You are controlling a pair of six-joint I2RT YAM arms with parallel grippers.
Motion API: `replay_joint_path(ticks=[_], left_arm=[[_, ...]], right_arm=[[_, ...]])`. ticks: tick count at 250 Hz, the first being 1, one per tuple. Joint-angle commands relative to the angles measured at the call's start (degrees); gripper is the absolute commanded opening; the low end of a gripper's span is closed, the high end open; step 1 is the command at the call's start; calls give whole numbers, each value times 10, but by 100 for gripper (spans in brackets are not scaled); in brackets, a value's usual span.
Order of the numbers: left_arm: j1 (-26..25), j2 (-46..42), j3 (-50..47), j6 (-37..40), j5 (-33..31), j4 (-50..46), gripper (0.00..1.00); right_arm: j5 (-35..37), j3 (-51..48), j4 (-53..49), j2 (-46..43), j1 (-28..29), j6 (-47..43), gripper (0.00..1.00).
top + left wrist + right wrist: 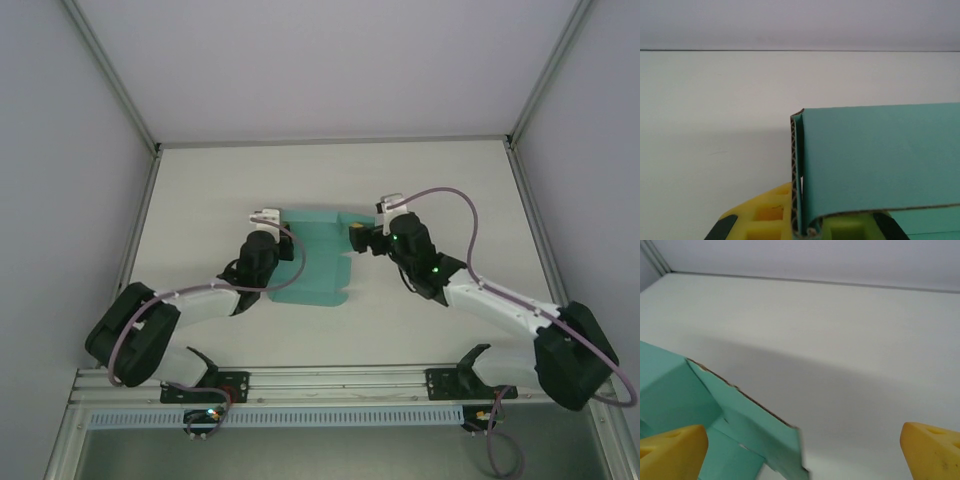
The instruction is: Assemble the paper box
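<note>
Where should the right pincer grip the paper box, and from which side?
Probably the raised flap on the right edge of the paper box, coming from the right: its thin free edge stands off the table toward the open right pincer; the left pincer pinches the far left fold.

The paper box is plain matte teal-green with no print; its cut edges show brown corrugated fluting. The fingers of the right gripper and of the left gripper are yellow. The table is white. The left arm and right arm are white with black joints. The cable is mauve.
</note>
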Motion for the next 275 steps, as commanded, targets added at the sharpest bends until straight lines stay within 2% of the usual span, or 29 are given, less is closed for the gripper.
replay_joint_path(ticks=[1, 48, 94, 147, 195, 232, 275], left_arm=[[6, -28, 24, -15, -10, -28, 0], [12, -46, 24, -26, 1, -38, 0], [13, -56, 11, -20, 33, -26, 0], [12, -45, 8, -15, 46, -27, 0], [5, -25, 15, -3, 67, -23, 0], [-6, -17, 23, -3, 59, -23, 0], [-7, -22, 23, -7, 38, -28, 0]], right_arm=[[27, -12, -118, -18, -12, 18, 100], [-35, -12, -129, 17, -23, 28, 100], [-28, 20, -59, 87, -28, 19, 100], [-91, 85, 5, 142, -16, -21, 100], [-29, 151, -51, 209, 25, -69, 100], [41, 185, -67, 251, 55, -73, 100], [92, 188, -78, 257, 64, -76, 100]])
